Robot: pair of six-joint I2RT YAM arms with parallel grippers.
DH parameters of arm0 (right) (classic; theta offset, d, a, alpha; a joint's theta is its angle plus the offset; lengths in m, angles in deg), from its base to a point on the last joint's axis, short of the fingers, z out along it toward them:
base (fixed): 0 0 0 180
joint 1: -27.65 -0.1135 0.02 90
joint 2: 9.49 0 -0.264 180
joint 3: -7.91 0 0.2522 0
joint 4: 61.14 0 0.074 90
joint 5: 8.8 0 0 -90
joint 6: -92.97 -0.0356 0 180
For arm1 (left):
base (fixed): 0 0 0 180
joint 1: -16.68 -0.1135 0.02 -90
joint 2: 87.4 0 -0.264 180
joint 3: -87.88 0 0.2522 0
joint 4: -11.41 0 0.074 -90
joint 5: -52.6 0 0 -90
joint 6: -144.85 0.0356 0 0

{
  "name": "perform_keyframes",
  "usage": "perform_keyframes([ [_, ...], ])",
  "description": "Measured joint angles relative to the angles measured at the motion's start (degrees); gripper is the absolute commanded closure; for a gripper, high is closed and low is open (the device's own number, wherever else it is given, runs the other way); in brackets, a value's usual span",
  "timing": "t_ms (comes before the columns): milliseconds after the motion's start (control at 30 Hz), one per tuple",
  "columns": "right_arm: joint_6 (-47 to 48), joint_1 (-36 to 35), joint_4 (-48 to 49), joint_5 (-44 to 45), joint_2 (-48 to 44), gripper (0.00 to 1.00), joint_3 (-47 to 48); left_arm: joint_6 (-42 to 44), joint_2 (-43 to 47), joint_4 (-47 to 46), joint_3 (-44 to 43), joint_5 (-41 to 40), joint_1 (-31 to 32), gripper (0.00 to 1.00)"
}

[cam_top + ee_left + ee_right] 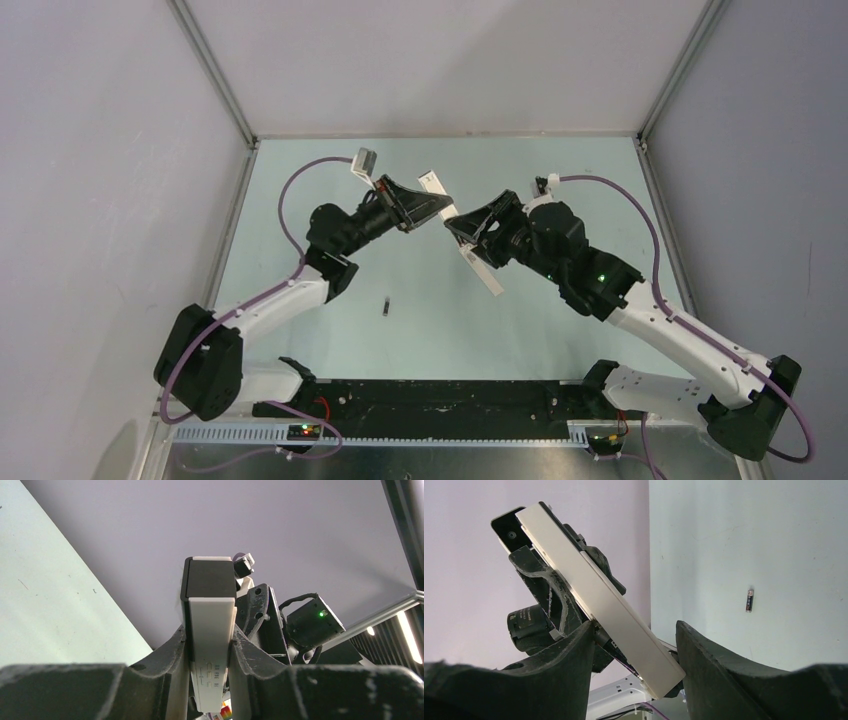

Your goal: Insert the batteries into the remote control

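Note:
My left gripper (413, 208) is raised above the table and shut near one end of the slim white remote control (212, 625). The remote's black end (209, 580) faces that wrist's camera. In the right wrist view the remote (599, 600) runs diagonally, with its white lower end between the fingers of my right gripper (634, 630). Those jaws stand wide apart on either side of the remote's end. In the top view my right gripper (463, 232) faces the left one, and the remote (482, 270) pokes out beneath it. One small dark battery (385, 306) lies on the table, and it also shows in the right wrist view (749, 600). A second battery is not in view.
Grey enclosure walls with metal corner posts (215, 75) bound the pale table (420, 330). A black rail (440, 395) and a white cable duct (400, 433) run along the near edge between the arm bases. Purple cables (290, 200) loop off both wrists.

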State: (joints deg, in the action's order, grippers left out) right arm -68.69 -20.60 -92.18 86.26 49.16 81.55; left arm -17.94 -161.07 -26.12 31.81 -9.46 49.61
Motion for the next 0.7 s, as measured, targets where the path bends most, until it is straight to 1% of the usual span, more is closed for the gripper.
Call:
perform_keyframes([
  [67, 0.31, 0.00, 0.28, -0.07, 0.00, 0.54, 0.00, -0.22, 0.17, 0.04, 0.00, -0.33, 0.00, 1.00],
  [100, 0.44, 0.00, 0.48, -0.13, 0.00, 0.59, 0.00, -0.26, 0.26, 0.04, 0.00, -0.42, 0.00, 1.00],
  [167, 0.76, 0.00, 0.70, -0.22, 0.00, 0.65, 0.00, -0.63, 0.44, 0.04, 0.00, -0.61, 0.00, 1.00],
  [233, 1.01, 0.00, 1.20, -0.50, 0.00, 0.67, -0.04, -1.27, 0.57, 0.04, 0.00, -0.83, -0.02, 1.00],
  [333, 1.25, 0.17, 1.75, -0.94, 0.02, 0.69, -0.13, -2.47, 0.61, 0.07, 0.00, -0.85, -0.11, 1.00],
  [467, 1.49, 0.63, 2.58, -2.51, 0.52, 0.67, -0.33, -3.78, 0.98, 1.57, 0.00, -1.01, -0.44, 1.00],
  [700, 3.98, 1.03, 3.37, -7.82, 1.46, 0.67, -0.46, -7.48, 1.38, 4.11, -0.13, -0.31, -0.63, 1.00],
])
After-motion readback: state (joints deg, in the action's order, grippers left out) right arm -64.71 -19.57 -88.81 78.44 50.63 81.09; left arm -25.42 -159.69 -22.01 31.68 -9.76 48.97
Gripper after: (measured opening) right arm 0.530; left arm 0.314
